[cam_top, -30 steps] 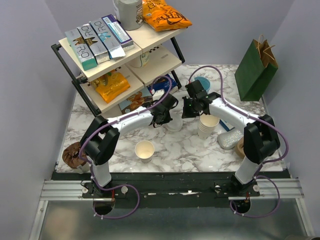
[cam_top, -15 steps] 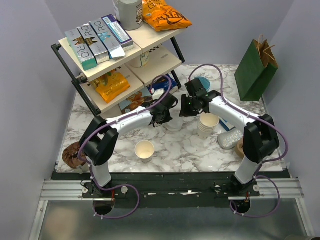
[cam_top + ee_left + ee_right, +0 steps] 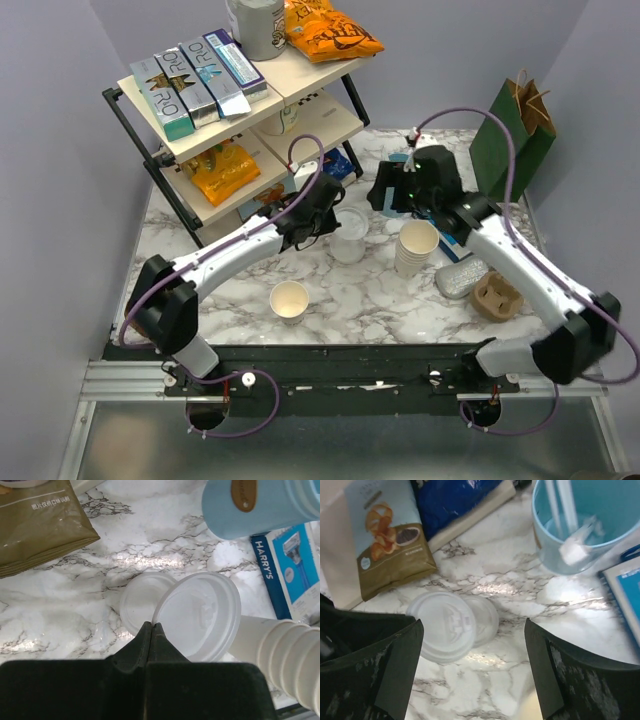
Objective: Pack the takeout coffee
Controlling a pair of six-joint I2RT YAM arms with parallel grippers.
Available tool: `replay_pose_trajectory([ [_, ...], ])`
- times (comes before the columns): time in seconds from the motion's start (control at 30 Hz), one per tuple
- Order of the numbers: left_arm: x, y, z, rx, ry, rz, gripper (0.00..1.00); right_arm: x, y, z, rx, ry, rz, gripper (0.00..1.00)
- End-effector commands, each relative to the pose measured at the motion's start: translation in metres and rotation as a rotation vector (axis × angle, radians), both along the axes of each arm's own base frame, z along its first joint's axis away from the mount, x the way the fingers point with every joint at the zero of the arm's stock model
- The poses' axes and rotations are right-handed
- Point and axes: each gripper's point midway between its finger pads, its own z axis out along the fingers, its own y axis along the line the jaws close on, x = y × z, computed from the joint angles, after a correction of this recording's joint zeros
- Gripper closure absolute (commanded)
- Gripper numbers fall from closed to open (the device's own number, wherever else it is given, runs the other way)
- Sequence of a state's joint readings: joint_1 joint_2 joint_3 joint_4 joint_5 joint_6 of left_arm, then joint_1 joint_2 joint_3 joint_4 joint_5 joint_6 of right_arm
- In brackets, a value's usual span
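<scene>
Takeout-coffee lid (image 3: 200,615) — round, translucent white plastic — is clamped by its rim in left jaws; right jaws gape empty.

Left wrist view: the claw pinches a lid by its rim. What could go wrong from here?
The left claw grips the white lid only at its very edge, so it may slip or twist out. A second lid lies well below it on the table. The stack of cups stands close beside; a swing could tip it.
</scene>
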State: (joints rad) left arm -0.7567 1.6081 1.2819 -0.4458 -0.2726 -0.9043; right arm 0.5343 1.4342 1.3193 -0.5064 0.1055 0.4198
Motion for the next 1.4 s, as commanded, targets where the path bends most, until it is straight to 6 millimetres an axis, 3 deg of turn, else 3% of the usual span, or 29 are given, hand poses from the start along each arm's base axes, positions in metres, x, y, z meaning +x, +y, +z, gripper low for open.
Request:
replay_pose_trajectory([
  [0.0,-0.021,0.002,0.035,-0.019,-0.048,-0.098,1.00,-0.005,-0.010,0.070,-0.021,-0.395,0.142,0.06],
  [0.03,-0.028,0.000,0.040,-0.022,-0.048,-0.124,1.00,-0.024,-0.013,0.069,-0.038,-0.479,0.220,0.06],
  [0.07,-0.037,0.003,0.040,-0.009,-0.030,-0.142,1.00,-0.043,0.005,0.080,-0.060,-0.606,0.432,0.06],
  [0.13,-0.052,0.008,0.052,-0.020,-0.033,-0.168,1.00,-0.075,0.014,0.105,-0.058,-0.783,0.603,0.06],
  [0.17,-0.065,0.016,0.046,0.001,0.012,-0.180,1.00,-0.101,0.028,0.102,-0.104,-0.871,0.805,0.06],
  [0.23,-0.090,0.019,0.058,-0.052,0.053,-0.233,1.00,-0.130,0.039,0.092,-0.133,-0.910,0.960,0.06],
  [0.27,-0.102,0.025,0.050,-0.052,0.094,-0.243,1.00,-0.144,0.042,0.092,-0.194,-0.995,1.050,0.06],
  [0.3,-0.113,0.028,0.062,-0.093,0.083,-0.263,1.00,-0.162,0.051,0.083,-0.203,-1.003,1.136,0.06],
  [0.47,-0.146,0.060,0.060,-0.060,0.195,-0.242,1.00,-0.218,0.070,0.076,-0.291,-1.251,1.460,0.10],
  [0.53,-0.152,0.067,0.057,-0.079,0.253,-0.229,1.00,-0.236,0.074,0.064,-0.301,-1.240,1.585,0.12],
  [0.63,-0.160,0.065,0.055,-0.135,0.310,-0.245,1.00,-0.238,0.085,0.044,-0.375,-1.201,1.655,0.13],
  [0.7,-0.166,0.063,0.056,-0.157,0.347,-0.261,1.00,-0.226,0.087,0.036,-0.459,-1.184,1.637,0.14],
  [0.87,-0.173,0.051,0.057,-0.265,0.425,-0.272,1.00,-0.227,0.094,0.017,-0.476,-1.164,1.699,0.16],
  [1.2,-0.176,0.043,0.068,-0.318,0.438,-0.286,1.00,-0.211,0.102,-0.005,-0.504,-1.073,1.684,0.22],
  [1.37,-0.177,0.044,0.065,-0.316,0.446,-0.284,1.00,-0.207,0.107,0.001,-0.483,-1.094,1.633,0.33],
])
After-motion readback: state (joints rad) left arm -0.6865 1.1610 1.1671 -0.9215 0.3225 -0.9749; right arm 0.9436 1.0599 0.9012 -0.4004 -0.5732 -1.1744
